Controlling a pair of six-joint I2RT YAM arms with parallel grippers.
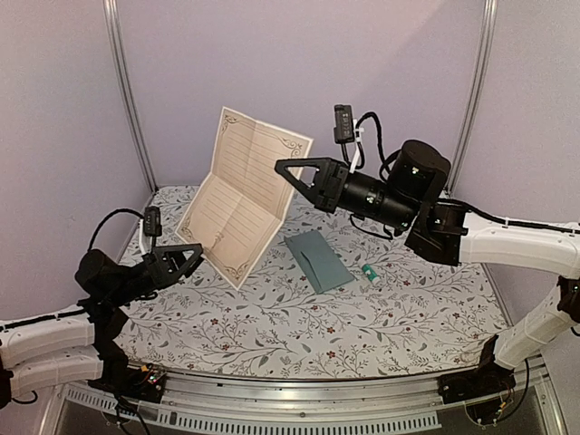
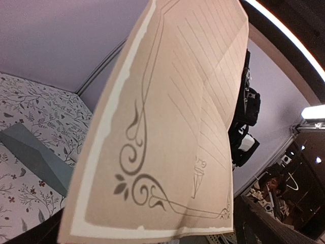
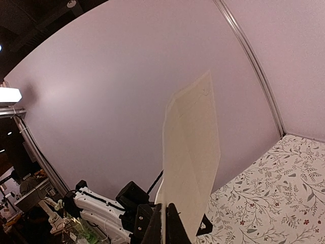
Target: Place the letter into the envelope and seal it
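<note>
Black and spread wide, the left gripper [image 1: 192,257] hovers well above the flower-patterned table [image 1: 362,326], holding nothing. Just to its right hangs the lower half of the letter [image 1: 243,195], a cream sheet with a dark ornate border and ruled lines. In the left wrist view the sheet's bottom edge fills the space straight ahead of the open jaws, but whether it touches either finger cannot be told. The letter is creased across its middle: the upper half stands nearly upright and the lower half slopes down towards the left gripper. At the sheet's upper right edge the right gripper [image 1: 279,167] is clamped on the paper, its fingers [image 3: 165,226] pinched together on that edge, carrying it above the table. Below and slightly right of the right gripper, the teal envelope [image 1: 317,260] lies flat on the table. Further right, beneath the right arm's wrist, lies a small white-and-teal glue stick [image 1: 370,272], apart from the envelope.
</note>
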